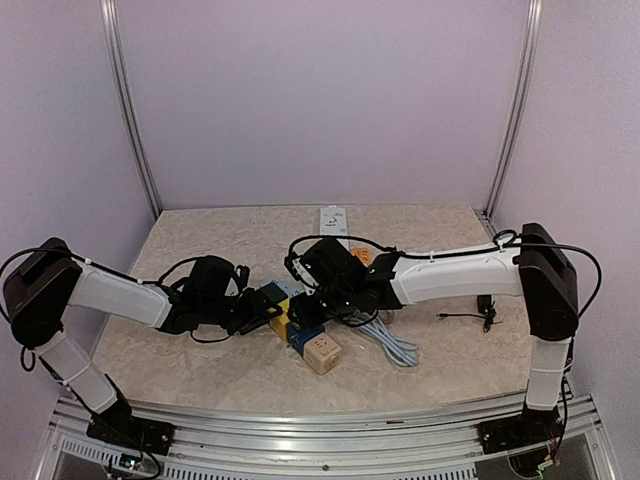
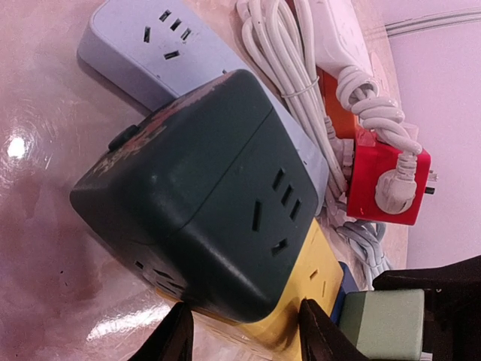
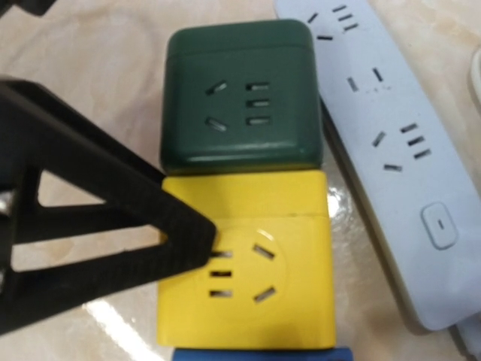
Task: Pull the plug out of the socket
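Left wrist view: the left gripper [image 2: 244,338] is part open beside the dark green plastic socket cube [image 2: 203,195], which butts against a yellow plastic socket cube [image 3: 248,203] on the marbled tabletop [image 3: 90,45]. The right gripper [image 1: 308,311] is at the blue cube; whether it grips cannot be told.

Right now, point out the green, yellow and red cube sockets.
green cube socket [image 3: 239,131], right wrist view, outlet face
yellow cube socket [image 3: 293,218], right wrist view, outlet face
red cube socket [image 2: 362,184], left wrist view, side face
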Available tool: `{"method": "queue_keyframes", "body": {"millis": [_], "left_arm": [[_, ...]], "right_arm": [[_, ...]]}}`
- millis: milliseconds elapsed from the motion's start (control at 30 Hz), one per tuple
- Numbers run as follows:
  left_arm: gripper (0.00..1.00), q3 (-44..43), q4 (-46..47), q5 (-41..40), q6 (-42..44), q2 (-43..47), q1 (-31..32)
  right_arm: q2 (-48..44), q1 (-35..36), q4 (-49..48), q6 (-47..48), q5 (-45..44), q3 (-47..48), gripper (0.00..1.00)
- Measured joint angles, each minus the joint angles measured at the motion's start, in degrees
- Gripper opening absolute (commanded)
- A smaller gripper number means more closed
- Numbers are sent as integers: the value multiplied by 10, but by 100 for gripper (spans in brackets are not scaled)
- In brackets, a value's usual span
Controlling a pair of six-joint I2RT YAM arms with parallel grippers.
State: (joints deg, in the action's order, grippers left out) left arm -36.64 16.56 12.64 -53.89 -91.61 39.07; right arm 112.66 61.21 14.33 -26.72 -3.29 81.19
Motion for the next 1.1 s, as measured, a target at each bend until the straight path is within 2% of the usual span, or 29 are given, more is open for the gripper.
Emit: {"method": "queue_keyframes", "body": {"millis": [367,900,1100], "left_arm": [[46,0,-3,2,1,0,2],[46,-1,-5,4,1,-3,3],[45,-1,-5,4,1,-3,3]], "right_arm": [[8,20,39,16,-46,24,0],[67,79,158,46,-195,132,0],[69,81,164,48,-201,136,0]]}}
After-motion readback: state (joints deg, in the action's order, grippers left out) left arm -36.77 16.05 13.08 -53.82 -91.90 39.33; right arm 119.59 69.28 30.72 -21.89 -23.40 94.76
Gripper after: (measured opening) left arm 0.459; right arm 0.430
